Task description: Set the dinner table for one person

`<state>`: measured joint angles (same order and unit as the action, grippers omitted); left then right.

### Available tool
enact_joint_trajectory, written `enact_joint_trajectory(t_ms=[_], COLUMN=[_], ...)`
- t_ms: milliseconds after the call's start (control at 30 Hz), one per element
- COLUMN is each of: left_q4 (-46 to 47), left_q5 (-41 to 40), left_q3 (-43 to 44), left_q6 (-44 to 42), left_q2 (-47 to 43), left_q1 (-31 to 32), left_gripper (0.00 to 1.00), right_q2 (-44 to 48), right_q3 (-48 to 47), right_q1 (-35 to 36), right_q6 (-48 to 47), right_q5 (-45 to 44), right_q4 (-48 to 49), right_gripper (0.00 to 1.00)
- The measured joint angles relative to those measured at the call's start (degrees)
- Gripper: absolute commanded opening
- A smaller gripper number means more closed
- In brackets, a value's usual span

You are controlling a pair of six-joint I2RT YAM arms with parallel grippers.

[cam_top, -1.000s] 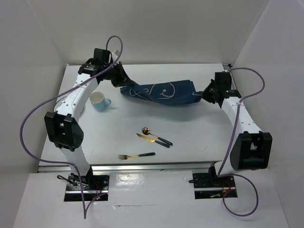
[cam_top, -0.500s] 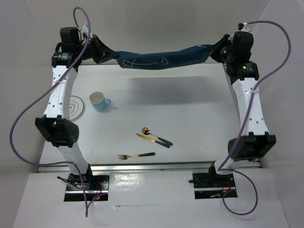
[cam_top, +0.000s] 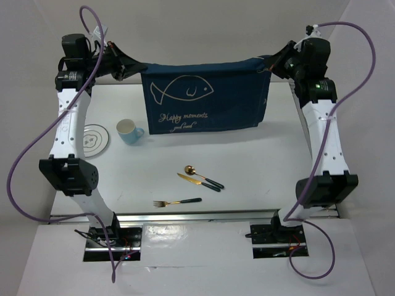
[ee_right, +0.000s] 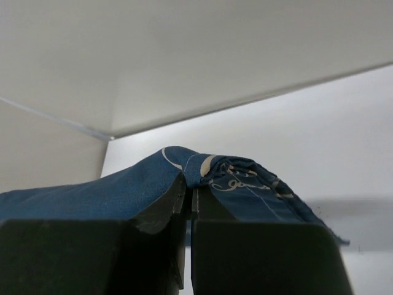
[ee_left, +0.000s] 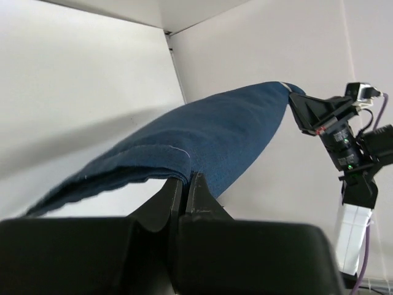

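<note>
Both arms high, placemat between fingers

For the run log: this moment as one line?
left gripper: shut on placemat corner | right gripper: shut on opposite corner | placemat: hanging spread above dinner table | cup, plate, spoon, knife, fork: on table

navy placemat with cream fish print, light-blue cup, white table
</note>
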<state>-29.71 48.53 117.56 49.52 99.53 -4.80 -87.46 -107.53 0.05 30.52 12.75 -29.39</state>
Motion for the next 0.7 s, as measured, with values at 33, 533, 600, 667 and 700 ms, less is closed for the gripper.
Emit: enact_joint_trajectory(t_ms=[33,533,600,667,700], left_q4=[-0.09,1.84,2.62,3.93,4.98], left_q5=[-0.02,2.97,3.58,4.00,3.98], left_q3=[0.42,9.42,9.44,8.28,5.77], left_q6=[0.00,1.46,1.62,1.22,0.70], left_q2=[1.18,15.34,15.34,15.08,14.21], left_q1=[0.00,-0.39,-0.55,-0.63,-0.68], left_gripper=[0.00,0.00,0.00,0.00,0.00], right_q2=[-1.86,-16.92,-16.74,-15.85,-14.64], right_q3=[-0.55,-11.82,-11.37,-8.72,-5.14], right_q1=[-0.02,-1.07,-1.33,-1.42,-1.46], right_q6=[0.02,0.90,1.07,1.14,1.11], right_q5=[0.26,3.74,4.52,4.68,4.90], right_q4=[0.15,3.74,5.31,6.64,8.13], right_gripper=[0.00,0.00,0.00,0.00,0.00])
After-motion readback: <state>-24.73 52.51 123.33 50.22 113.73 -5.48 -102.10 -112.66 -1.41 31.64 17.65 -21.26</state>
